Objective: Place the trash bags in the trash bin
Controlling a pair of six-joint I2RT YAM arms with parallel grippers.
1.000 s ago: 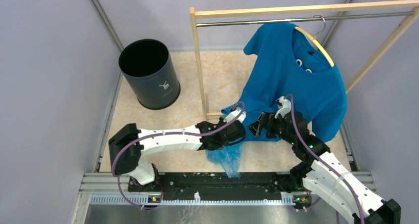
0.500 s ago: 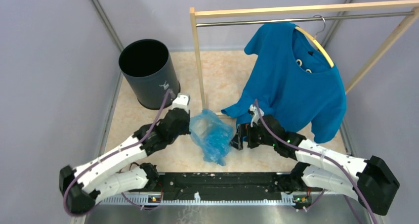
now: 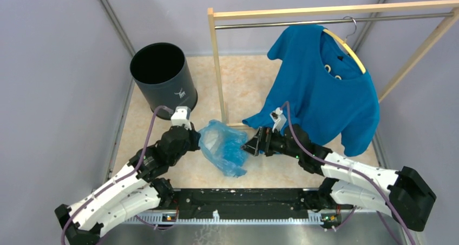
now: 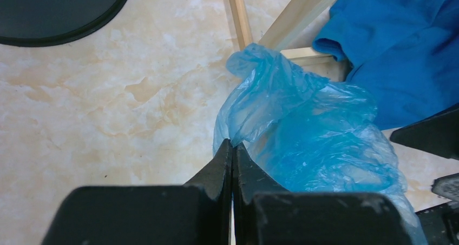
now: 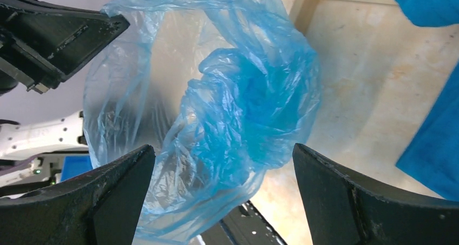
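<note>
Pinches the trash bag (image 3: 222, 145) by its left rim in closed left jaws, near-right of the trash bin (image 3: 162, 100). Holds right jaws wide beside it, likely to spread the mouth.

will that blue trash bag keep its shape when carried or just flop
Likely floppy: the trash bag sags crumpled where the left gripper pinches it. Probably very light: thin see-through film. It might snag on the wooden rack.
</note>
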